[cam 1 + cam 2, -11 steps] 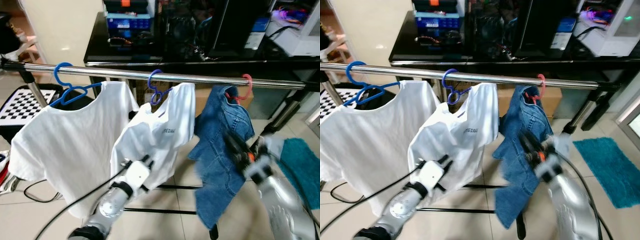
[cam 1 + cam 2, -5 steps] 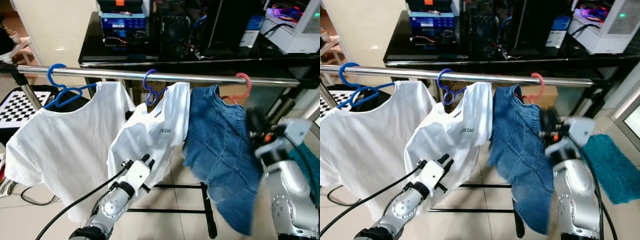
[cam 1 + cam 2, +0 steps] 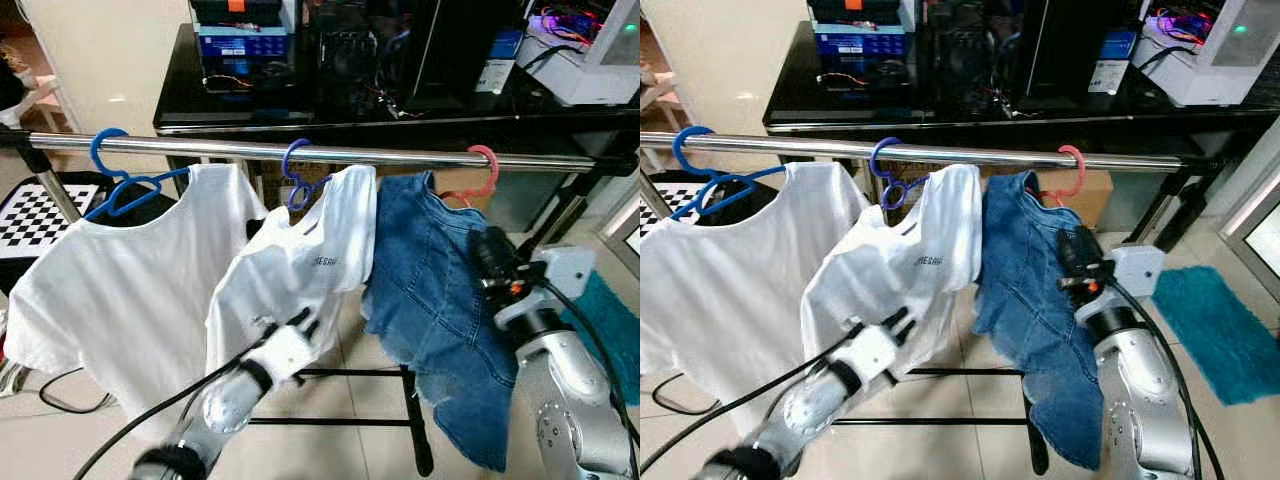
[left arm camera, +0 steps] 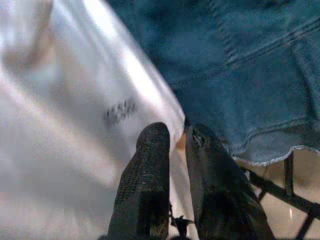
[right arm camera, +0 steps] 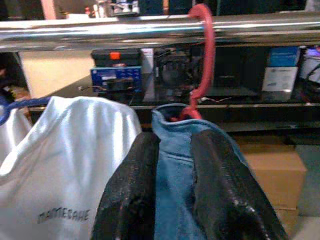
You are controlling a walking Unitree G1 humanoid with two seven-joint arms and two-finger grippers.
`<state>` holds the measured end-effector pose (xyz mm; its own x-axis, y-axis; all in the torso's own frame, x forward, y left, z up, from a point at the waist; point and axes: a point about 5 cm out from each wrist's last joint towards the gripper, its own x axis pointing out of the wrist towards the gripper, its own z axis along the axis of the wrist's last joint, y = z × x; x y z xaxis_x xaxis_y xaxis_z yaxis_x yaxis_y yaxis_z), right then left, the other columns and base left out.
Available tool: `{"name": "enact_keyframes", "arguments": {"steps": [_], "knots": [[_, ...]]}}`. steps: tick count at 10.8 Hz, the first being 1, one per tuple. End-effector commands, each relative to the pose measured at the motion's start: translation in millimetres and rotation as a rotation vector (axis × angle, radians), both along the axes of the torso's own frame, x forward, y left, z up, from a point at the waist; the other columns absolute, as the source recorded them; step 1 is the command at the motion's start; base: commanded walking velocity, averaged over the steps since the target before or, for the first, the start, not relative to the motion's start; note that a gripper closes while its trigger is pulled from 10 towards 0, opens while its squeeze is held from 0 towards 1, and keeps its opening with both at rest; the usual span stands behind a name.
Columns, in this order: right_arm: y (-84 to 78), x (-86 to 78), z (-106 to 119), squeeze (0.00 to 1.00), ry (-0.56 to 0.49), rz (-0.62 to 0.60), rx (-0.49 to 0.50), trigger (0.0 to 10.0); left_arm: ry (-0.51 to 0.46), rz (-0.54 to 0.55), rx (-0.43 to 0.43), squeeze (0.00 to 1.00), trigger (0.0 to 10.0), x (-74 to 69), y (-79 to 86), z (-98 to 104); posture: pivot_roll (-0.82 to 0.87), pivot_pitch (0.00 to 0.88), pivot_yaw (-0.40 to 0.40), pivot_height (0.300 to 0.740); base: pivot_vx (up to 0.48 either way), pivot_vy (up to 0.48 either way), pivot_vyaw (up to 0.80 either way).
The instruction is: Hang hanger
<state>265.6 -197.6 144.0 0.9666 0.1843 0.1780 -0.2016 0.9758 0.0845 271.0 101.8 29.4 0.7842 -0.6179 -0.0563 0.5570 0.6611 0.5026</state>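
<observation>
Hanging: pink hanger [image 3: 482,166], hook over the rail [image 3: 330,152], carrying a denim garment [image 3: 440,300]. Right gripper [image 3: 490,258], the nearer arm, just below and beside the hook, fingers narrow, empty. Left gripper [image 3: 300,328] low by the white shirt [image 3: 290,280], fingers nearly closed.

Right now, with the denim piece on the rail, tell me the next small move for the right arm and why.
Probably draw the right gripper back from the denim garment. The pink hanger is already hooked over the rail, so the garment appears to hang by itself.
</observation>
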Motion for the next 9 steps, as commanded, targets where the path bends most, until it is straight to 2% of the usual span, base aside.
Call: {"name": "enact_keyframes", "arguments": {"steps": [1, 2, 3, 4, 7, 8, 9], "knots": [[-2.4, 1.3, -0.4, 1.0, 0.017, -0.002, -0.027, 10.0, -0.03, -0.045, 0.017, 0.0, 10.0, 0.3, -5.6, 3.7, 0.07, 0.056, -0.024, 0.74, 0.0, 0.0, 0.0], [-5.9, 6.4, -1.0, 0.39, 0.027, -0.044, -0.059, 10.0, -0.053, -0.057, 0.022, 0.0, 10.0, 2.2, -8.4, 7.1, 0.07, 0.054, -0.026, 0.74, 0.0, 0.0, 0.0], [-8.4, 8.3, 0.1, 0.16, 0.022, -0.074, -0.079, 10.0, -0.065, -0.057, 0.023, 0.0, 10.0, 3.3, -9.5, 8.7, 0.07, 0.054, -0.027, 0.74, 0.0, 0.0, 0.0], [-12.4, 11.1, 0.6, 0.0, 0.024, -0.12, -0.096, 10.0, -0.085, -0.078, 0.043, 0.0, 10.0, 3.1, -11.4, 10.0, 0.07, 0.054, -0.032, 0.74, 0.0, 0.0, 0.0], [-12.1, 16.9, -2.4, 0.0, 0.048, -0.138, -0.123, 10.0, -0.106, -0.094, 0.047, 0.0, 10.0, 2.9, -12.8, 12.4, 0.08, 0.053, -0.034, 0.74, 0.0, 0.0, 0.0], [-8.2, 18.7, -2.8, 0.79, 0.049, -0.127, -0.109, 10.0, -0.118, -0.102, 0.051, 0.0, 10.0, 2.8, -13.1, 13.4, 0.08, 0.052, -0.034, 0.74, 0.0, 0.0, 0.0], [-1.4, 18.5, -0.7, 1.0, 0.04, -0.092, -0.09, 10.0, -0.122, -0.106, 0.053, 0.0, 10.0, 3.1, -13.1, 14.3, 0.09, 0.05, -0.032, 0.74, 0.0, 0.0, 0.0]]}}
